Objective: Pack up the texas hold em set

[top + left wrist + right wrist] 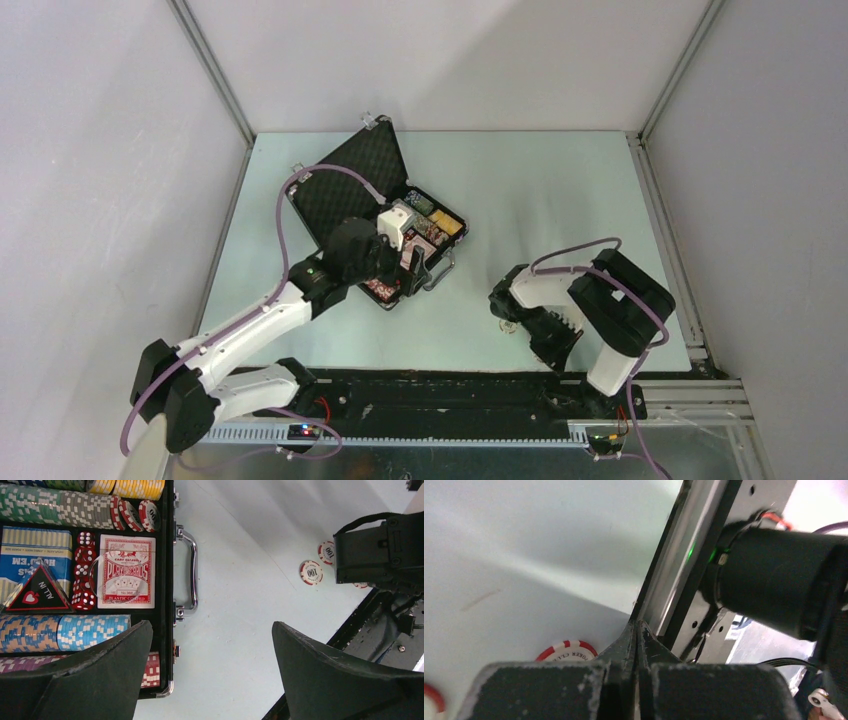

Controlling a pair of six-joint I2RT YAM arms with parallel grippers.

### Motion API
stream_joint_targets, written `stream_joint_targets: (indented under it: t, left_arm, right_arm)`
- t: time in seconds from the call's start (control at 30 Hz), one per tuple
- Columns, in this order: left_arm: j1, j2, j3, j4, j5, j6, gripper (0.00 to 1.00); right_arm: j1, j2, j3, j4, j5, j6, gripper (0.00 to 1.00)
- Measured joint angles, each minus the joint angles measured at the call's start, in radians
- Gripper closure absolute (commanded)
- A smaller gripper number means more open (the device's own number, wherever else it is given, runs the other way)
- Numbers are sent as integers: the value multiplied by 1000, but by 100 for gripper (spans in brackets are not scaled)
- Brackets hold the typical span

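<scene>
The black case (350, 185) lies open at the table's middle left with its lid raised. In the left wrist view it holds rows of chips (60, 507), a red card deck (126, 571), a blue deck (35, 555) and red dice (84, 575); its silver handle (192, 570) faces the table. My left gripper (420, 275) hovers open and empty over the case's front edge (211, 625). Loose red-and-white chips (311, 572) lie on the table by my right gripper (506, 318). Its jaws are pressed together (638, 625), with one chip (566, 650) just to their left.
A triangular "ALL IN" marker (36, 592) lies in the case. The black rail (450, 395) with the arm bases runs along the near edge, close to the right gripper. Grey walls and metal frame posts (665, 90) enclose the table.
</scene>
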Motion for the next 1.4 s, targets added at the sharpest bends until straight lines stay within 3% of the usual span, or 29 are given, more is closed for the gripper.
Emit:
stream_joint_targets:
  t: [0.13, 0.3, 0.5, 0.7, 0.77, 0.9, 0.93, 1.03, 1.1, 1.27, 1.4]
  left_arm:
    - [0, 5, 6, -13, -15, -3, 4]
    - [0, 6, 19, -29, -49, -44, 5]
    - [-5, -33, -42, 69, -70, -158, 7]
    - [-146, -2, -58, 145, -102, -211, 11]
    - [-199, 34, -48, 192, -98, -228, 13]
    - [-261, 140, -48, 292, -84, -278, 14]
    - [-278, 179, -48, 318, -84, -291, 14]
    - [-349, 309, -21, 358, -81, -320, 14]
    - [-399, 398, 35, 360, -73, -323, 14]
    - [-523, 632, 318, 278, -96, -270, 2]
    - [-586, 739, 539, 124, -176, -156, 0]
  right_arm:
    - [27, -25, -38, 92, -103, -16, 100]
    - [75, -196, -38, 153, -127, -82, 100]
    - [45, -321, 25, 503, 100, -265, 100]
    - [34, -490, 190, 496, 239, -452, 100]
    - [-12, -629, 215, 488, 276, -533, 100]
    - [-220, -878, 243, 492, 331, -731, 99]
    - [-261, -914, 245, 496, 333, -774, 94]
    - [-378, -1010, 254, 537, 303, -954, 53]
    - [-404, -1029, 257, 567, 269, -1023, 40]
    - [-450, -1017, 304, 610, 183, -1185, 31]
    - [-461, -1012, 332, 635, 139, -1243, 29]
